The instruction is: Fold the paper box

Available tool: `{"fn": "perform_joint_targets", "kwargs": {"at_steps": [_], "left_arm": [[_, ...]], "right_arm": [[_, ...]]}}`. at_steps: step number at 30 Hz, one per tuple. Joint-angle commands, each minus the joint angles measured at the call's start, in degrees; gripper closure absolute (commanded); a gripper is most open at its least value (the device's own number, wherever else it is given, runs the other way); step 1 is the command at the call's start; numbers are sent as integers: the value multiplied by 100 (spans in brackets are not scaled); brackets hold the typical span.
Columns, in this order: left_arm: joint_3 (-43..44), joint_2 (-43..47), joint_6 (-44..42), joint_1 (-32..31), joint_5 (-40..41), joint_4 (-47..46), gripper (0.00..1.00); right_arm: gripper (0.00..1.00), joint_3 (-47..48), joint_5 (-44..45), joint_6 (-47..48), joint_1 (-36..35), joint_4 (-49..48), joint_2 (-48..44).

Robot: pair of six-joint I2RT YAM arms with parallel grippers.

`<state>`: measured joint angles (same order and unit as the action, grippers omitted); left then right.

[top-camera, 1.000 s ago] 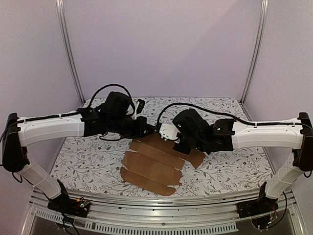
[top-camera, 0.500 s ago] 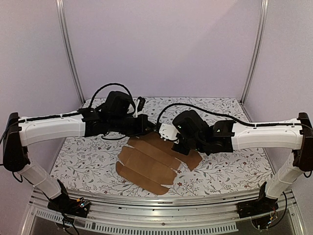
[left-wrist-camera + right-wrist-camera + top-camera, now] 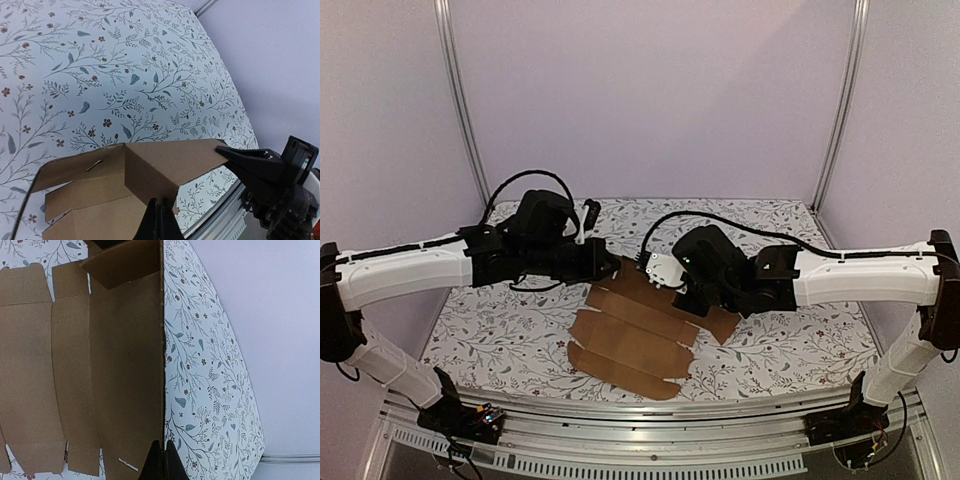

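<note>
The paper box [image 3: 630, 340] is a brown die-cut sheet lying mostly flat mid-table, with its far panel lifted. My left gripper [image 3: 612, 268] is at the sheet's far left corner. In the left wrist view it [image 3: 161, 202] is shut on the edge of a raised, creased panel of the paper box [image 3: 100, 200]. My right gripper [image 3: 652, 274] is at the far edge, just right of the left one. The right wrist view shows it [image 3: 164, 445] shut on the upright panel's long edge [image 3: 115, 365]. One black right finger [image 3: 250, 162] shows pinching that panel's corner.
The floral-patterned table [image 3: 770, 340] spreads around the sheet. An aluminium rail [image 3: 650, 410] runs along the near edge. Lilac walls and two metal posts [image 3: 460, 100] close the back and sides. Black cables loop over both wrists.
The left arm has drawn back to the left. The sheet's near edge swung left half a second ago and has come back to the right. Both grippers stay shut.
</note>
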<state>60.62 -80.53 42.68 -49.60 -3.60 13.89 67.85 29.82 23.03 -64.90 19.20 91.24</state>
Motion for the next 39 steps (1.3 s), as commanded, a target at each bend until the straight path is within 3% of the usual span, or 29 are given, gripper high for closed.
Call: {"fn": "perform_joint_targets", "kwargs": {"at_steps": [1,12,26,39], "left_arm": [[-317,358,-222,-32,306,505,100],[-1154,828,-370,-14,1186,624,100],[-1538,652,-663,-5,2087,47,100],[-1802,271,-737,-5,2180,-128,100]], "right_arm": [[100,221,85,52,-48,264,82],[100,360,-215,-111,-26,503,65],[100,206,-711,-255,-30,443,-52],[100,88,-864,-312,-30,278,-237]]}}
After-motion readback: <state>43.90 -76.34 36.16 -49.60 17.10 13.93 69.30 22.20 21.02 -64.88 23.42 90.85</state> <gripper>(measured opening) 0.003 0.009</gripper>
